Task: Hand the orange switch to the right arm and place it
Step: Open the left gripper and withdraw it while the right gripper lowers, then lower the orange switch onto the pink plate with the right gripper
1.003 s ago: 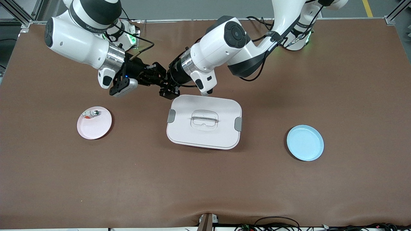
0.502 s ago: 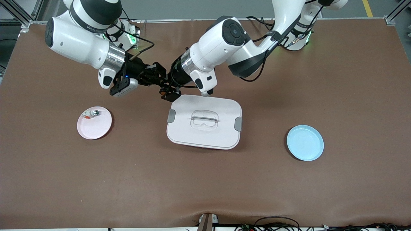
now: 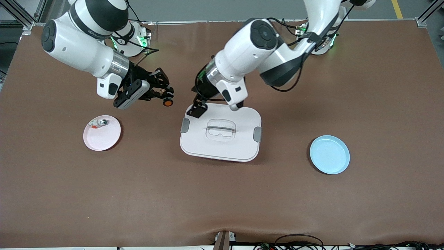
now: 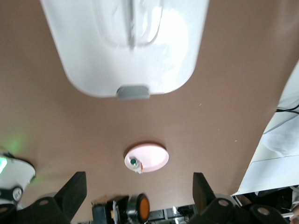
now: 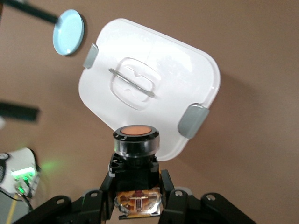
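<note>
The orange switch [image 3: 168,102] has a black body and a round orange cap. My right gripper [image 3: 162,98] is shut on its body and holds it in the air over bare table, between the pink plate [image 3: 104,139] and the white lidded box [image 3: 221,139]. In the right wrist view the switch [image 5: 137,140] stands cap-up between the fingers of the right gripper [image 5: 137,186]. My left gripper [image 3: 197,109] is open and empty over the box corner nearest the right arm. In the left wrist view the left gripper [image 4: 138,189] is wide open, with the switch [image 4: 141,208] apart from it.
The pink plate holds a small silver-and-white piece [image 3: 98,122] with a red bit. A blue plate [image 3: 329,154] lies toward the left arm's end. The white box has grey clasps and a recessed handle [image 3: 221,129].
My left gripper has let go of the switch, opened and drawn back over the box corner. My right gripper has moved away toward the right arm's end with the switch.
</note>
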`<state>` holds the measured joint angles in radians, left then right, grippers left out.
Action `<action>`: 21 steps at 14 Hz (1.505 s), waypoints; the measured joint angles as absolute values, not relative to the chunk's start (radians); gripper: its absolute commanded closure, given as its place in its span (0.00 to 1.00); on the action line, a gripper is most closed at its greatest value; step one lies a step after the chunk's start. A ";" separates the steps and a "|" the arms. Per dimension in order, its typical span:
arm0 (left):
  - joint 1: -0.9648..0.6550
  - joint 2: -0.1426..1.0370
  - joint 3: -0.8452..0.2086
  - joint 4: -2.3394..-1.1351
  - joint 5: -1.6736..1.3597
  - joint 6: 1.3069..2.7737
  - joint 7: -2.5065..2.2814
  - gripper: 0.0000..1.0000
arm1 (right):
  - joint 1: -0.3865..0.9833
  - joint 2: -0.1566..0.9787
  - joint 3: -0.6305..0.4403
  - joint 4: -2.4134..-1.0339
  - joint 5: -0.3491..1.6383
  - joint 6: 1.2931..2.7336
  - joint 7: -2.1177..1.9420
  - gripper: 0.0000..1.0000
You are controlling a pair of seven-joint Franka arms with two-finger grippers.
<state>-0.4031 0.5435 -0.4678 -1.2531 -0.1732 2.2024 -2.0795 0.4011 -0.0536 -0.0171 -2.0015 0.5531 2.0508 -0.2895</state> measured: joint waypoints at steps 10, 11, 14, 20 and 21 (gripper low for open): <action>-0.140 0.420 -0.461 -1.250 0.072 1.827 -1.332 0.00 | 0.261 -0.054 -0.024 -2.002 0.193 1.984 -0.824 1.00; -0.101 0.408 -0.459 -1.250 0.074 1.776 -1.234 0.00 | 0.248 -0.054 -0.024 -2.003 0.154 1.982 -0.873 1.00; 0.019 0.385 -0.456 -1.251 0.098 1.690 -1.027 0.00 | 0.212 -0.053 -0.025 -2.016 0.068 1.980 -0.999 1.00; 0.095 0.331 -0.451 -1.253 0.206 1.554 -0.794 0.00 | 0.125 -0.044 -0.026 -2.141 0.009 2.124 -1.229 1.00; 0.099 0.313 -0.430 -1.257 0.206 1.545 -0.714 0.00 | 0.103 -0.036 -0.026 -2.167 -0.009 2.160 -1.275 1.00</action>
